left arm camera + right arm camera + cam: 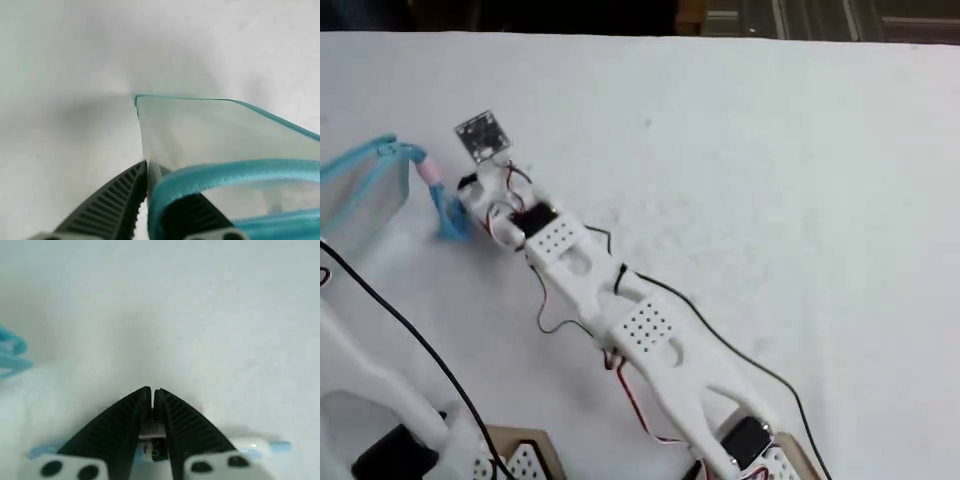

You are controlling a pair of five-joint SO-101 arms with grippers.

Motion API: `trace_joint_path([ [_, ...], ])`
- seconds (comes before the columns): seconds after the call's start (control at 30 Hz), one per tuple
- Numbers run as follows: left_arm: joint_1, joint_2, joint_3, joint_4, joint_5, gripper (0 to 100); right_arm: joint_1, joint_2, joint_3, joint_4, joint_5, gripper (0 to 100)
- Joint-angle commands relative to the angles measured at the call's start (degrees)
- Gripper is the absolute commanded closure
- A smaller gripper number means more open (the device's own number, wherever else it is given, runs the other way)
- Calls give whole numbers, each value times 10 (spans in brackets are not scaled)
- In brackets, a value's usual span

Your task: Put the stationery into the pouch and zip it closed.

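Pen (pixel 439 198) pinched in right gripper (pixel 151 395) beside pouch (pixel 362 198)

We can read no text, number or sign; dark marks on the stationery item (pixel 150 432) between the right gripper (pixel 152 392) fingers (pixel 120 425) are illegible.

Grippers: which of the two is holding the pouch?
The left gripper: it is shut on an edge of the clear, blue-trimmed pouch. The right gripper is shut on a white, blue-tipped stationery item instead.
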Motion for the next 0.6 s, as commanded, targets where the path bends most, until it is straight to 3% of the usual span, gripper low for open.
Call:
trace_joint_path([
  [0.0, -2, -21, -7, -13, 3, 978, 0, -15, -25, 129, 69, 981],
  [0.33, -3, -21, -7, -13, 3, 978, 20, -13, -209, 641, 213, 981],
  [0.57, -3, -21, -7, -13, 3, 978, 86, -58, -214, 653, 215, 981],
])
